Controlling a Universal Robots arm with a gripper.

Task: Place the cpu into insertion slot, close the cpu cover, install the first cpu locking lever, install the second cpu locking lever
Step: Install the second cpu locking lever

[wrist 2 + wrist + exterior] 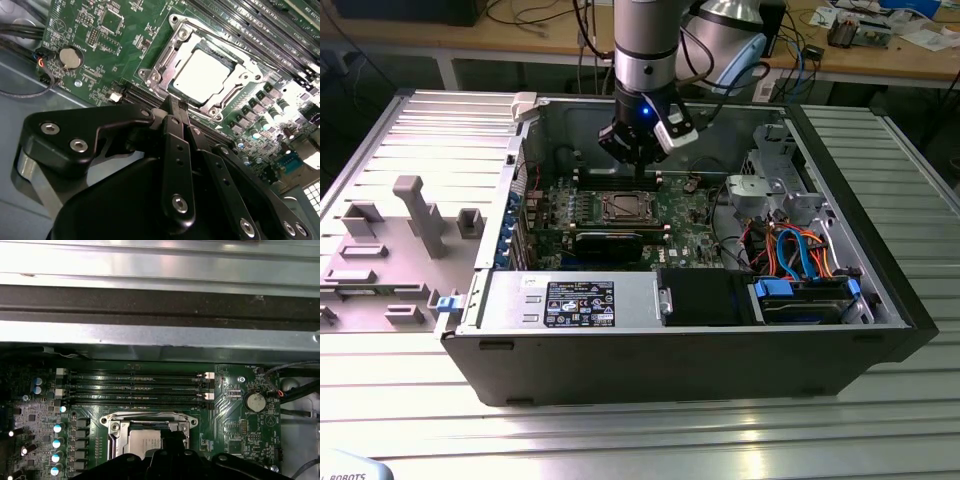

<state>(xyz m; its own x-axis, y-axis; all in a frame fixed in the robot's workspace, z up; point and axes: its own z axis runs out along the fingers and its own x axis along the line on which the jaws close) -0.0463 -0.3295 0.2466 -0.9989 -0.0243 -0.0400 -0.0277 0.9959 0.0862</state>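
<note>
Gripper (172,107) hung above motherboard (100,45), fingers seen pressed together, nothing held. Cpu (202,75) seated in insertion slot (150,75), cpu cover (225,105) down around it; socket just ahead of fingertips.

— What finish is recorded at the frame centre of the second wrist view?
— A smooth, bright metal top is noted on the cpu (206,70), framed by the glossy silvery cpu cover (165,60).
— And below it?
— Matt black gripper (175,107) links, fastened with shiny screws, are seen.
</note>
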